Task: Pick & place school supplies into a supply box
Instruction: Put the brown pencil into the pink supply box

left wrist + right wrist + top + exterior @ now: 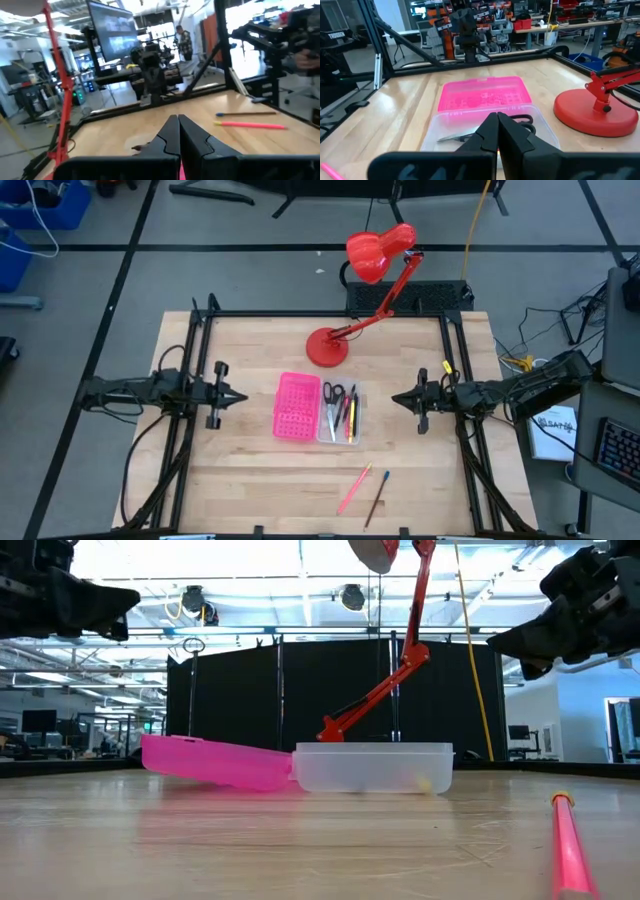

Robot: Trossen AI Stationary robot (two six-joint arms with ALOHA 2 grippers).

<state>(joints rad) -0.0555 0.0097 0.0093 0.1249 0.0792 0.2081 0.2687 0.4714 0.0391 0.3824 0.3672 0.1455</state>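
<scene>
The supply box lies open mid-table: its pink half point(297, 407) toward the left, its clear half point(341, 414) toward the right. In the clear half lie black-handled scissors point(332, 402) and several pens point(350, 418). A pink pen point(354, 488) and a thin brown pencil point(377, 497) rest flat on the wood near the table's near edge. My left gripper point(243, 396) hovers left of the box, shut. My right gripper point(392, 399) hovers right of it, shut. Both sit raised above the table in the low view.
A red desk lamp has its round base point(327, 347) on the table behind the box, its arm slanting up to the head point(378, 252) beyond the far edge. A black frame point(320, 314) borders the table. Bare wood stretches near the near-left corner point(240, 490).
</scene>
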